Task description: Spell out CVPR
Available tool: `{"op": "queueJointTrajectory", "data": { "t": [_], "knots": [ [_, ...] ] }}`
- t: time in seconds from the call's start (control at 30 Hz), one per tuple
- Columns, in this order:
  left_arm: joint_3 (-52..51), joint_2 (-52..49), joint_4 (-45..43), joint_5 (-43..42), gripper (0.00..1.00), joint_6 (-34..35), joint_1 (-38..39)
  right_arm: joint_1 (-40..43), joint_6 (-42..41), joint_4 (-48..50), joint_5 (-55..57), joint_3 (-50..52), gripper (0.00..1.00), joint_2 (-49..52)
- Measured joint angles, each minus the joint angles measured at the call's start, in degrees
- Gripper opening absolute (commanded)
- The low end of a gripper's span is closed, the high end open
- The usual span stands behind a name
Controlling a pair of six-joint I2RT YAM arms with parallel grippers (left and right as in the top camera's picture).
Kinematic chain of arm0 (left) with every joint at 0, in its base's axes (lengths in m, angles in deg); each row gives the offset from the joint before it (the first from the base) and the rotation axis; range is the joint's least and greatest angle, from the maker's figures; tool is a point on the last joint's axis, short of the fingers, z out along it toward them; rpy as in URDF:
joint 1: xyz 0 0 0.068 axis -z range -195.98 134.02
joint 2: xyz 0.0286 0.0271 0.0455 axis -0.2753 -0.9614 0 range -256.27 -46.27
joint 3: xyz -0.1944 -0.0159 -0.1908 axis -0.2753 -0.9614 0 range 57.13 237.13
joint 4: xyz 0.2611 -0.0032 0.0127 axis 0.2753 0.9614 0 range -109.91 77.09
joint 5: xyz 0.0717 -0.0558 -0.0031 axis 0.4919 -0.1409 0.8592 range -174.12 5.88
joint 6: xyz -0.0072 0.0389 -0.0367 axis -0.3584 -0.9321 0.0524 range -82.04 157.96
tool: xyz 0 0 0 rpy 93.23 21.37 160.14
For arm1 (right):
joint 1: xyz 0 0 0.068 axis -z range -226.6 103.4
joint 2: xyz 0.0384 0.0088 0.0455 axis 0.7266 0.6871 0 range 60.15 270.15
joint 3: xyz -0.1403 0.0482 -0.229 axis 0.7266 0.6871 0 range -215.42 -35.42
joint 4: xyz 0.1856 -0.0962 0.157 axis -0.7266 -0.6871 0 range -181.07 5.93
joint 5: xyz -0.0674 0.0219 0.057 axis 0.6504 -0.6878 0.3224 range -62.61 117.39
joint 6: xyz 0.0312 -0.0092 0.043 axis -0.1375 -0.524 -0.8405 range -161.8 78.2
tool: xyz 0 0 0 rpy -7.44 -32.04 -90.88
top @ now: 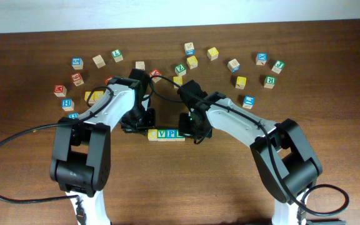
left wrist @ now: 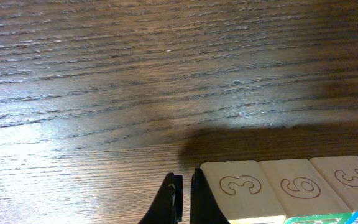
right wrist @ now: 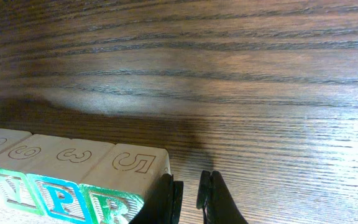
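- Looking from above, you have four cubes in one row in the middle of the table (top: pixel 186 181): C cube (top: pixel 152 134), V cube (top: pixel 162 134), P cube (top: pixel 171 134) and R cube (top: pixel 180 134). They sit side by side and touch.
- The word looks spelled, so I think you are at the last step: tidying the row.
- Your left gripper (left wrist: pixel 183 186) has its fingers pressed together and holds nothing. It sits just beside the C end.
- Your right gripper (right wrist: pixel 190 186) is pinched almost closed and holds nothing too. It sits right against the R end.
- Next, I think you should lift both arms up and away slowly, so no cube gets bumped.
- The cubes are pale wood with numbers on the back and coloured letters on top: yellow C, green V, blue P, green R.
- The other cubes (top: pixel 192 61) lie farther back, apart from the row.
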Motion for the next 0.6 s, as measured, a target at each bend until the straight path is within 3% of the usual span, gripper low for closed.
{"op": "queueJointTrajectory", "data": {
  "t": [0.3,0.37,0.47,0.53,0.6],
  "knots": [
    [0.0,0.0,0.1,0.9,0.06,0.2,-0.1,0.0,-0.1,0.0,1.3,0.0,0.18,0.0],
    [0.0,0.0,0.2,1.1,0.14,0.2,-0.1,0.0,-0.2,0.0,2.1,0.0,0.22,0.0],
    [0.0,0.0,0.5,1.7,0.18,0.4,-0.2,0.0,-0.2,-0.2,3.5,0.0,0.30,0.0],
    [-0.1,0.0,1.0,3.0,0.20,0.4,-0.2,0.0,0.1,-0.3,4.0,0.0,0.42,0.0],
    [-0.1,0.0,1.2,4.0,0.21,0.4,-0.2,0.0,-0.1,-0.4,4.4,-0.1,0.43,-0.1]
  ]
}}
